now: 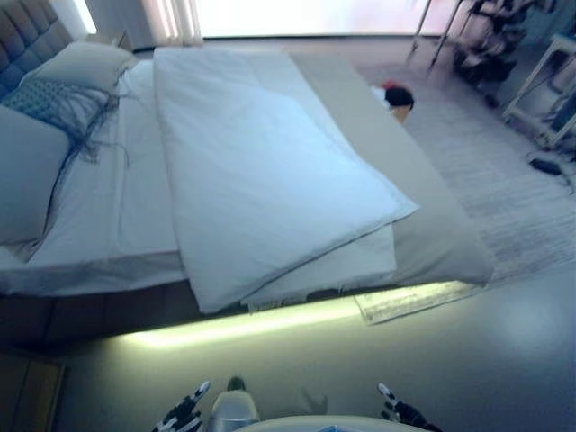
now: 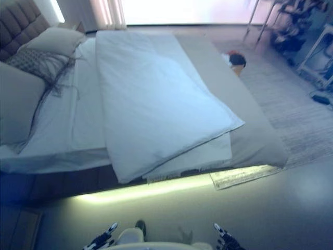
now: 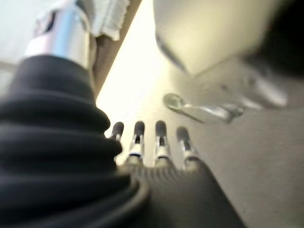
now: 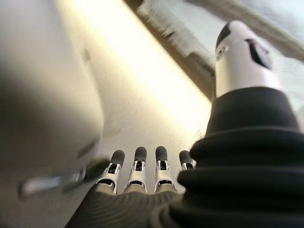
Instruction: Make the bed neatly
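Left eye view had your left hand (image 1: 184,412) and right hand (image 1: 396,412) hanging low at the bottom edge, well short of the bed (image 1: 432,225). Each wrist view showed straight, relaxed fingers over bare floor with nothing in them, which fits a standing start before any reach.

Beyond them, the duvet (image 1: 270,171) lay folded double and skewed across the mattress, its near corner hanging over the bed's side above the glowing under-bed light strip (image 1: 243,324). That left the grey sheet on the right uncovered, so you had the spreading still ahead of you, as I judge it.

Farther left, you had pillows (image 1: 85,63) stacked by the headboard (image 1: 27,31), one under a fringed throw (image 1: 58,103).

Past the bed's foot, a small basket (image 1: 396,101) sat on the rug (image 1: 504,189); its contents were too small to tell.
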Robot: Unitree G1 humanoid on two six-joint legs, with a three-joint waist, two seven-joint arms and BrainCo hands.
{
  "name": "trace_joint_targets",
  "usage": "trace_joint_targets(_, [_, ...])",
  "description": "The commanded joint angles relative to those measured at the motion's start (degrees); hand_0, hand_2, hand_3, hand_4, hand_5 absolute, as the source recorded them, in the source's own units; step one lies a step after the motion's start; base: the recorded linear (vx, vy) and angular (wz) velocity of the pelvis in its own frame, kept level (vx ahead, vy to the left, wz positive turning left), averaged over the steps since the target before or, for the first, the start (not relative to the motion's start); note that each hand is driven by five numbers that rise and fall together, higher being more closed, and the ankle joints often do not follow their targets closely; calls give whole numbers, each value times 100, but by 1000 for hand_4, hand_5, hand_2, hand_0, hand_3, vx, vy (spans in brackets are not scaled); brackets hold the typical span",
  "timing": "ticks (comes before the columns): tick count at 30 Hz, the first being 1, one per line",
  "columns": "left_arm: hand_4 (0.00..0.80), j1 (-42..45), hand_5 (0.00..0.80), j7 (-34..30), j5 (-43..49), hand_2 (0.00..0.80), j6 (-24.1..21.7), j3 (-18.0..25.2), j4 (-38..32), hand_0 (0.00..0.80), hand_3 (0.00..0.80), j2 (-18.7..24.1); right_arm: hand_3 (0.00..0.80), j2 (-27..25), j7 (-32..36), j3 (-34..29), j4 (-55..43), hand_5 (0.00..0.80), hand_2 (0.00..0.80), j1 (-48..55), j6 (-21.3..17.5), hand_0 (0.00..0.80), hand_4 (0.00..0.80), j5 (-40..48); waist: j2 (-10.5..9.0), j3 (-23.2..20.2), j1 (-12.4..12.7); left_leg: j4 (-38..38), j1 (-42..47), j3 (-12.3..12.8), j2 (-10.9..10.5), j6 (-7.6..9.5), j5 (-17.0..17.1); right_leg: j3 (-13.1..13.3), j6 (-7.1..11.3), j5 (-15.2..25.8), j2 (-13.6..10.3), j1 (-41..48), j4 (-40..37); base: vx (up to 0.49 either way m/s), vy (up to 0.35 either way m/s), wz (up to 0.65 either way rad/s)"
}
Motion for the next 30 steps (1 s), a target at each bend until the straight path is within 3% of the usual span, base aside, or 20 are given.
trace_joint_targets(1, [0, -255, 0, 26, 186, 0, 65, -291, -47, 0, 0, -131, 0, -392, 91, -120, -241, 0, 0, -203, -131, 0, 0, 211, 357, -216, -66, -188, -548, -302, 354, -36, 532, 124, 290, 260, 66, 564, 702, 271, 300, 15])
trace_joint_targets(4, [0, -477, 0, 1, 256, 0, 121, -530, -57, 0, 0, -28, 0, -381, 131, -56, -318, 0, 0, -210, -148, 0, 0, 242, 371, -266, -151, -259, -460, -276, 50, 206, 380, 268, 285, 960, -129, 89, 1498, 273, 306, 5])
trace_joint_targets(5, [0, -501, 0, 9, 258, 0, 125, -553, -62, 0, 0, 1, 0, -395, 105, -48, -314, 0, 0, -217, -118, 0, 0, 223, 393, -263, -177, -276, -418, -266, 9, 245, 351, 317, 261, 993, -99, -89, 1661, 275, 257, 7])
trace_joint_targets(8, [0, -580, 0, -5, 164, 0, 138, -618, -50, 0, 0, 93, 0, -436, 122, 22, -208, 0, 0, -217, -39, 0, 0, 161, 458, -214, -372, -462, -159, -252, -69, 285, 304, 415, 126, 711, 478, -826, 1551, 248, 130, 4])
trace_joint_targets(10, [0, -666, 0, 7, 131, 0, 96, -642, -48, 0, 0, 78, 0, -407, 158, 100, -122, 0, 0, -226, -65, 0, 0, 202, 453, -124, -493, -654, 51, -326, -135, 233, 286, 369, 8, 533, 1010, -1376, 821, 161, -40, 11])
trace_joint_targets(12, [0, -693, 0, -38, 177, 0, 31, -617, -59, 0, 0, 54, 0, -367, 243, 106, -117, 0, 0, -243, -79, 0, 0, 383, 358, -23, -584, -691, 122, -403, -252, 235, 142, 446, 58, 916, 1179, -1783, 109, 94, -107, 1])
trace_joint_targets(14, [0, -756, 0, -49, 270, 0, -23, -635, -91, 0, 0, 0, 0, -309, 232, 121, -138, 0, 0, -320, -76, 0, 0, 557, 301, 88, -716, -582, 155, -443, -315, 301, -93, 651, 53, 1216, 1301, -2232, -32, 92, -109, 25])
trace_joint_targets(17, [0, -728, 0, -14, 249, 0, -51, -655, -91, 0, 0, -153, 0, -289, 95, 109, -172, 0, 0, -345, -92, 0, 0, 538, 273, 91, -768, -258, 181, -538, -382, 378, -246, 781, -75, 1056, 1370, -1968, 130, 212, -97, 68])
trace_joint_targets(21, [0, -541, 0, -97, 485, 0, 14, -690, -73, 0, 0, -330, 0, -268, 164, 179, -328, 0, 0, -343, -227, 0, 0, 616, 207, -111, -685, -199, 491, -502, -317, 330, -364, 518, -176, 882, 1363, -1354, -77, 295, -107, 48])
trace_joint_targets(24, [0, -533, 0, -32, 402, 0, -52, -756, -53, 0, 0, -363, 0, -288, 262, 238, -462, 0, 0, -417, -184, 0, 0, 553, 198, -197, -680, 294, 492, -473, -319, 242, -469, 426, -270, 733, 1368, -1201, -44, 234, -41, 14])
trace_joint_targets(27, [0, -516, 0, -70, 325, 0, -128, -785, -113, 0, 0, -372, 0, -333, 403, 309, -518, 0, 0, -498, -185, 0, 0, 621, 223, -145, -594, 776, 220, -530, -82, 60, -118, 357, -346, 604, 1360, -1062, 1, 179, 54, 17])
trace_joint_targets(30, [0, -495, 0, -46, 310, 0, -125, -753, -86, 0, 0, -366, 0, -367, 512, 283, -532, 0, 0, -605, -240, 0, 0, 820, 298, -95, -523, 71, 254, -620, 343, -124, 205, 314, -286, 469, 1286, -952, 21, 190, 202, 5])
